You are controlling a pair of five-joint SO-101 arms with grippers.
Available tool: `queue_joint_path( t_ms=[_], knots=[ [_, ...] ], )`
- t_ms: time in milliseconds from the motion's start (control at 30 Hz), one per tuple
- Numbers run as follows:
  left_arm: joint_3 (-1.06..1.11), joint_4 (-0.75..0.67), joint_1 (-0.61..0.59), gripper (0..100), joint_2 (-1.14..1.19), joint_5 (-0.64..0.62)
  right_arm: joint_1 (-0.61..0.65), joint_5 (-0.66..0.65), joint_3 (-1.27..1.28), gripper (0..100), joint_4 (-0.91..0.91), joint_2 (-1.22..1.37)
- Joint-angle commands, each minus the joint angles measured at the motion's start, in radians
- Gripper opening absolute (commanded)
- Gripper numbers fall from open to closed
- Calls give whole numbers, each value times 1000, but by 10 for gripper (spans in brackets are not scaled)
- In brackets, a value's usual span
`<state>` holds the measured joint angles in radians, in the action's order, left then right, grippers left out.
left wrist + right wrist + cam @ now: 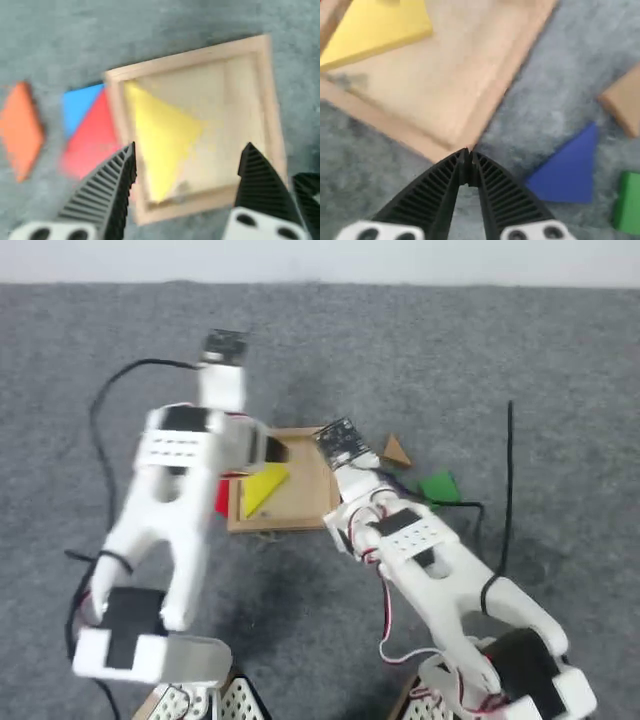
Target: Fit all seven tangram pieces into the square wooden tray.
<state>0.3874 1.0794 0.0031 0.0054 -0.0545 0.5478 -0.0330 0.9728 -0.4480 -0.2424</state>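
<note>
Hovering over the square wooden tray (pixel 185 57), the left gripper (pixel 189 150) has its fingers spread wide apart and empty. The yellow triangle (pixel 160 140) lies inside the tray against one wall. The right gripper (pixel 468 152) has its fingers pressed together on nothing, close by an outer corner of the tray.

I judge one piece seated and six waiting on the grey bench. The red piece (pixel 92 140), light blue piece (pixel 77 105) and orange piece (pixel 20 130) are on one side, the dark blue triangle (pixel 567 170), green piece (pixel 627 200) and tan piece (pixel 625 102) on the other. The next move calls for grasping a nearby piece, perhaps the red one just beside the rim, turning it to meet the yellow edge and lowering it flat.
</note>
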Motion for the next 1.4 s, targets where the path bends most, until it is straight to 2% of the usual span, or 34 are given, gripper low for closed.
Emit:
queue_joint_path(
  t_ms=[0, 300, 433, 667, 867, 1033, 1267, 1367],
  knots=[
    [-25, -106, 43, 310, 109, -43, -51, 11, -57, 6, 21, -12],
    [-246, 14, 6, 282, 381, -74, -50, 12, -31, 6, 31, -8],
    [-259, 43, -14, 230, 391, -25, -50, 12, -31, 6, 31, -7],
    [-259, 107, -23, 201, 394, 97, -51, 12, -31, 6, 31, -5],
    [-268, 101, -71, 195, 390, 107, -51, 12, -31, 6, 31, -5],
    [-255, 98, -104, 195, 282, 100, -51, 11, -31, 6, 31, -5],
    [-125, 57, -115, 199, 58, 72, -54, 11, -31, 6, 24, -5],
    [-81, 57, -198, 200, -35, 74, -56, 11, -31, 6, 21, -8]
  ],
)
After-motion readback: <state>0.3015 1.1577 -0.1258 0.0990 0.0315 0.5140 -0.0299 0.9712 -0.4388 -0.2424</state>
